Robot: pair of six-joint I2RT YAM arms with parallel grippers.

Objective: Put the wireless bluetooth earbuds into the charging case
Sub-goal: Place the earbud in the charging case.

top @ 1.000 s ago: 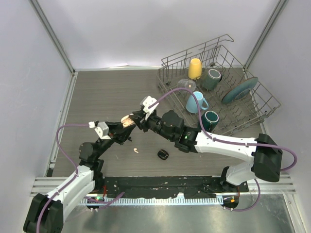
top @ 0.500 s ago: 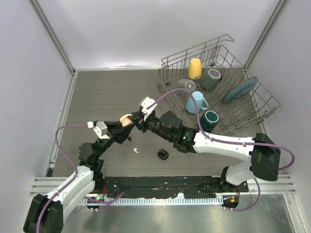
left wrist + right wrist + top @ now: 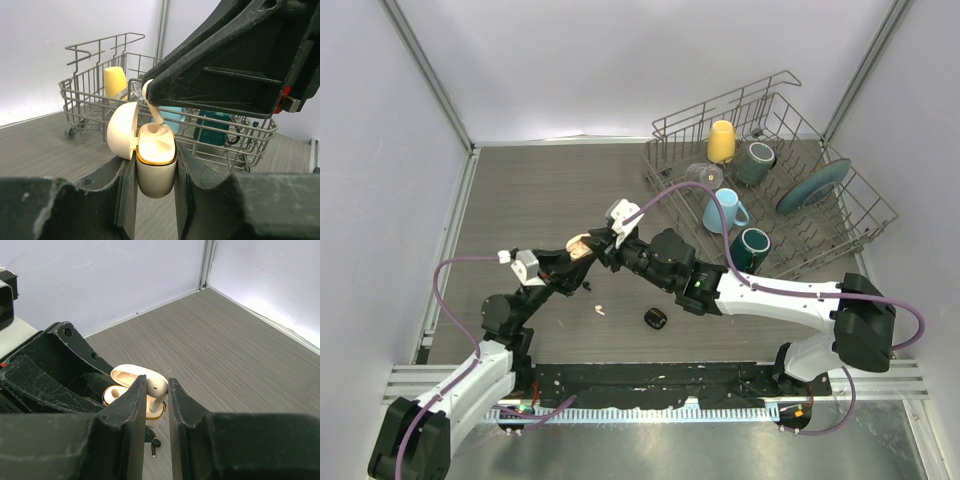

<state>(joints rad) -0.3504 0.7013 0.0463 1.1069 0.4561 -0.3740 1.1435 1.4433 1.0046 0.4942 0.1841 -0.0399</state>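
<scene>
My left gripper (image 3: 578, 256) is shut on an open cream-white charging case (image 3: 156, 165), held upright above the table with its lid (image 3: 122, 131) swung left. My right gripper (image 3: 158, 386) is shut on a cream-white earbud (image 3: 157, 389). The earbud's stem points down into the case's far slot, as the left wrist view (image 3: 153, 114) shows. The case also shows in the right wrist view (image 3: 114, 393). A second cream earbud (image 3: 599, 310) lies on the table. A black earbud (image 3: 154, 444) lies below the case. A black charging case (image 3: 655, 319) sits near the front.
A wire dish rack (image 3: 840, 225) stands at the back right, holding a yellow cup (image 3: 721, 141), a blue mug (image 3: 723, 211), dark teal mugs (image 3: 753, 247) and a teal plate (image 3: 814, 185). Grey walls enclose the wooden table (image 3: 540, 190).
Both grippers have barely moved. The right gripper still holds the earbud over the case.
</scene>
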